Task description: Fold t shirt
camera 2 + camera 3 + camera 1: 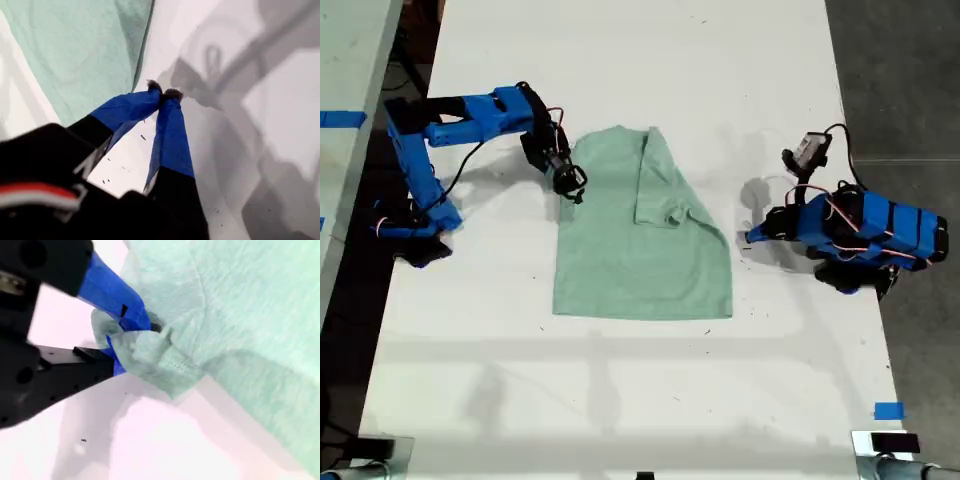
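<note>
Presently: t shirt [640, 240] mid-table, exterior view's right sleeve folded in. My second gripper [142, 340] pinches the left sleeve; next, carry it inward. My first gripper [164, 93] pressed together, empty.

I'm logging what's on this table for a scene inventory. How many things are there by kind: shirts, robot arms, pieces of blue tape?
T-shirts: 1, the mint-green t shirt.
Robot arms: 2, with my first gripper shut beside the cloth and my second gripper pinching its edge.
Blue tape pieces on the table: 1, the blue tape square.
Total: 4.
</note>
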Controlling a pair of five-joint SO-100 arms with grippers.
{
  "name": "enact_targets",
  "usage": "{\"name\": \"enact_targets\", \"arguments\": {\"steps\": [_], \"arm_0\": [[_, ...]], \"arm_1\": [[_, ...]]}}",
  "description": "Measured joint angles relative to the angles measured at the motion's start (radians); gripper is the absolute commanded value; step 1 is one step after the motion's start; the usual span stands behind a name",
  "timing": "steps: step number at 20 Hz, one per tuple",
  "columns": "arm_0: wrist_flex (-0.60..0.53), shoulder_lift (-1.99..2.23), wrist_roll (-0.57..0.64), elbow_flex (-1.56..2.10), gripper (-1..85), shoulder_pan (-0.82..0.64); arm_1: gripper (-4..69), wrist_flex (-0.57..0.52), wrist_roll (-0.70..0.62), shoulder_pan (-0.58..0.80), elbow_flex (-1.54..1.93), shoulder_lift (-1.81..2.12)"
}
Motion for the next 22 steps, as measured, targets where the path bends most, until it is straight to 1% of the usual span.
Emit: {"name": "enact_targets", "arguments": {"steps": [2,5,8,13,14,15,16,19,20,21,22], "arm_0": [[0.072,0.0,0.002,-0.107,-0.2,0.052],[0.097,-0.048,0.043,-0.373,-0.2,0.166],[0.097,-0.152,0.118,-0.606,-0.2,0.265],[0.029,-0.268,0.293,-0.65,-0.2,0.368],[0.029,-0.284,0.314,-0.65,3.4,0.377],[0.031,-0.302,0.333,-0.65,12.9,0.382],[0.044,-0.316,0.348,-0.65,20.3,0.382],[0.052,-0.341,0.407,-0.65,31.9,0.388],[0.052,-0.344,0.416,-0.65,39.0,0.388],[0.052,-0.344,0.423,-0.65,37.4,0.388],[0.052,-0.344,0.428,-0.65,33.0,0.388]], "arm_1": [[2.1,0.0,0.0,0.0,0.0,0.0],[2.1,0.0,0.0,0.0,0.0,0.0],[2.1,0.0,0.0,0.0,0.0,0.0],[2.1,0.0,0.0,0.0,0.0,0.0],[2.1,0.0,0.0,0.0,0.0,0.0],[2.1,0.0,0.0,0.0,0.0,0.0],[2.1,0.0,0.0,0.0,0.0,0.0],[2.1,0.0,0.0,0.0,0.0,0.0],[2.1,0.0,0.0,0.0,0.0,0.0],[2.1,0.0,0.0,0.0,0.0,0.0],[2.1,0.0,0.0,0.0,0.0,0.0]]}}
